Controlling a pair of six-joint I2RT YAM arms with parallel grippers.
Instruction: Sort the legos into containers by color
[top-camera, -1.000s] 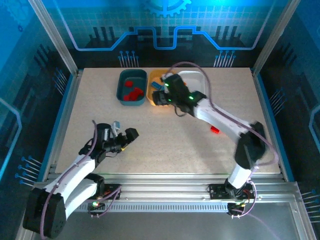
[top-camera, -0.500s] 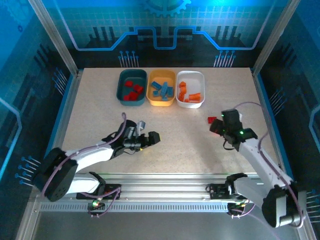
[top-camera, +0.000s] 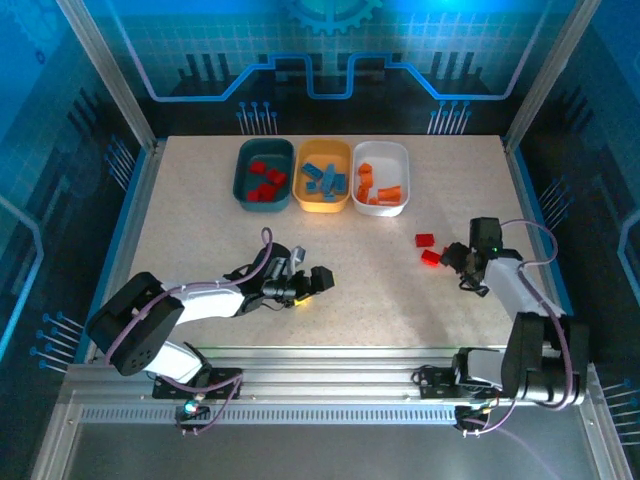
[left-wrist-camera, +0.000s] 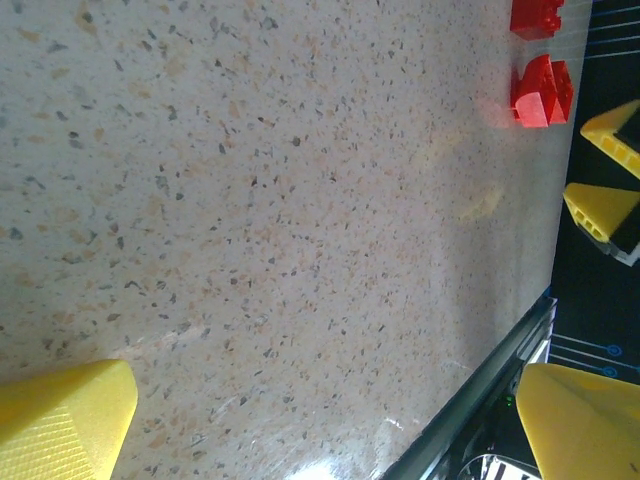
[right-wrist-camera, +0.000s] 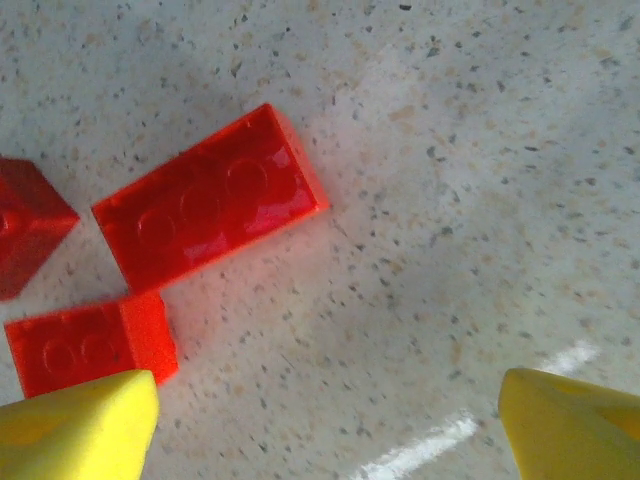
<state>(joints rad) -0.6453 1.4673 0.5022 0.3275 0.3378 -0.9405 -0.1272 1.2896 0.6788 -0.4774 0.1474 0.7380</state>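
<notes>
Speckled table (top-camera: 180, 220). At 12 o'clock: teal tray (top-camera: 240, 170), yellow-orange tray (top-camera: 324, 207), white tray (top-camera: 405, 170), legos (top-camera: 265, 180) inside. Loose red legos (top-camera: 428, 249) at 3 o'clock, beside right gripper (right-wrist-camera: 320, 400), fingers apart, empty. Left gripper (top-camera: 318, 281) near 6 o'clock, fingers apart, empty.

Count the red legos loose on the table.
3, clustered together: a long brick, a shorter brick beside it, a third brick cut off at the right wrist view's edge. Others could be hidden.
</notes>
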